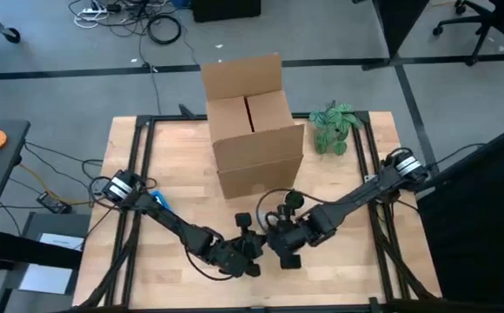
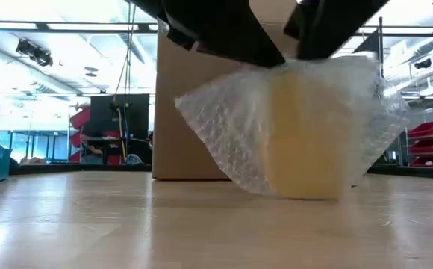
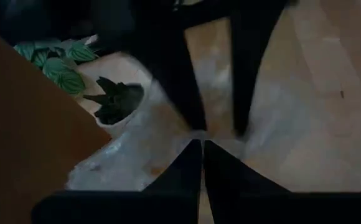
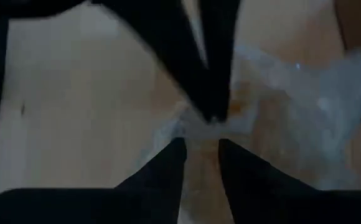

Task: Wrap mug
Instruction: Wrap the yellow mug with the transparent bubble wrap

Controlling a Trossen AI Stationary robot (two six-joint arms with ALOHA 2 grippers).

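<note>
I see the mug point(image 2: 306, 134) standing upright on the near-middle of the table point(image 1: 182, 165), with bubble wrap point(image 2: 231, 138) around it. My left gripper point(image 3: 203, 144) pinches the wrap shut; my right gripper point(image 4: 202, 144) is a little open (both right above it, equally near).

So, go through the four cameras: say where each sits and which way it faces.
High view: above the table, looking down at a slant; both dark arms meet before the open brown cardboard box.
Low view: table height, looking level at the pale mug wrapped in clear bubble wrap; arms enter from above.
Left wrist view: on the left arm, its left gripper shut on the wrap.
Right wrist view: on the right arm, right gripper at the wrap.
Shared: both wrist views show the wrap and the opposite gripper.
</note>
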